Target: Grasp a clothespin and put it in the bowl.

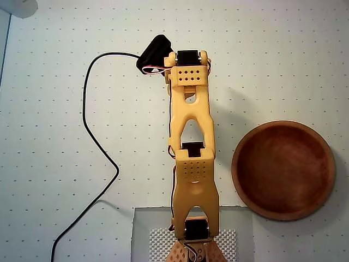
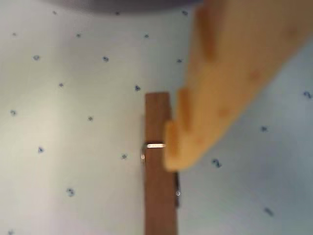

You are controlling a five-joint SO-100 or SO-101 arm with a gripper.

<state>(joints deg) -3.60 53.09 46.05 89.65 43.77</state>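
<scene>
White dotted table (image 1: pixel 283 54) supports the bowl (image 1: pixel 283 170), which sits empty. In the wrist view the clothespin (image 2: pixel 157 196) lies flat beside one gripper fingertip (image 2: pixel 178 156); the jaws are open. Grasp and transfer remain.

This looks like a hobby or lab workbench: a pale mat printed with a regular grid of small dots (image 1: pixel 283 60) covers the table, and an orange 3D-printed robot arm (image 1: pixel 192 142) trails a loose black cable (image 1: pixel 87 131).
</scene>
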